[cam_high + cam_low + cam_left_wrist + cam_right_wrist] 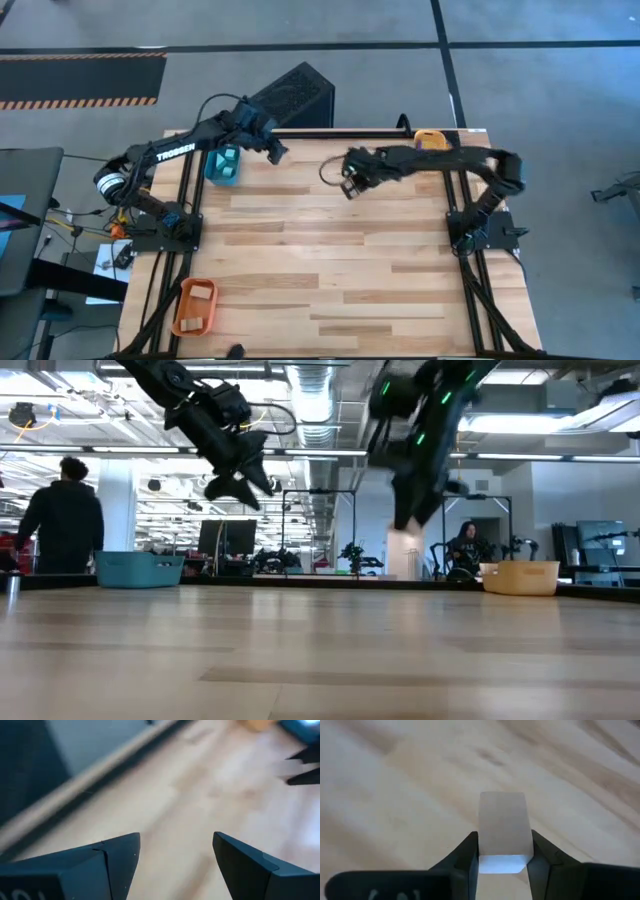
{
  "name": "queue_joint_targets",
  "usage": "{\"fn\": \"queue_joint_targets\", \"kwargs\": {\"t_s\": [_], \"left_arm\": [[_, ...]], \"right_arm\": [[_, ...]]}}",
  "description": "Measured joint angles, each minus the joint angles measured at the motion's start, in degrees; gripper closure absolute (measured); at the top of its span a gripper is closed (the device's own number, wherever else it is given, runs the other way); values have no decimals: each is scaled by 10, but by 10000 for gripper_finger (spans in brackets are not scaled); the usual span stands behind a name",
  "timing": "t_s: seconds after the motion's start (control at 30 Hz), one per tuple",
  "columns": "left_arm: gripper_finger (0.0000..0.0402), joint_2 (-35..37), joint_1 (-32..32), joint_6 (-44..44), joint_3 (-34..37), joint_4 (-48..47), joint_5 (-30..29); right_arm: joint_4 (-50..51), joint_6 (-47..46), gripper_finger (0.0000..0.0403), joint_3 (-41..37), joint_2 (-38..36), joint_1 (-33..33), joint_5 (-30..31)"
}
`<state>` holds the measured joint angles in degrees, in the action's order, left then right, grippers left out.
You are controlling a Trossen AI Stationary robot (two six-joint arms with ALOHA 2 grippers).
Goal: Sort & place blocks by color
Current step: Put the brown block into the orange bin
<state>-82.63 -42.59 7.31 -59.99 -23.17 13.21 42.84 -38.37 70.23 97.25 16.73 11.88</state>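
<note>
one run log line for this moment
right gripper: fingers shut on pale block, above table | left gripper: open, empty, near teal tray

One tray (223, 165) is being kept at the table's (330, 270) back left, another tray (431, 139) at the back right, a third tray (193, 306) front left. A block (502, 832) is being held between the right gripper's (502, 862) fingers, above mid-table.

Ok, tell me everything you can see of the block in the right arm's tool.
The block is a small, pale, smooth-sided rectangular piece, whitish to faintly bluish; its material is hard to tell. It sits between the two dark fingers of the right tool, which press its opposite sides, and it sticks out past the fingertips. The low view shows it carried in the air, clear of the wooden table. Nothing else touches it.
</note>
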Motion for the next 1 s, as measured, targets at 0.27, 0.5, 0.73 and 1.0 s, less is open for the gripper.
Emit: {"fn": "queue_joint_targets", "kwargs": {"t_s": [0.27, 0.5, 0.73, 1.0], "left_arm": [[164, 0, 142, 134, 0, 46, 109], [164, 1, 321, 226, 0, 127, 47], [164, 13, 412, 303, 0, 244, -15], [164, 11, 437, 382, -1, 350, 21]], "right_arm": [[-99, 16, 283, -118, -191, -175, 22], [-149, 13, 283, -153, -250, -345, 185], [-273, 90, 283, -153, -216, -431, 288], [-364, 237, 283, -116, -141, -462, 330]]}}
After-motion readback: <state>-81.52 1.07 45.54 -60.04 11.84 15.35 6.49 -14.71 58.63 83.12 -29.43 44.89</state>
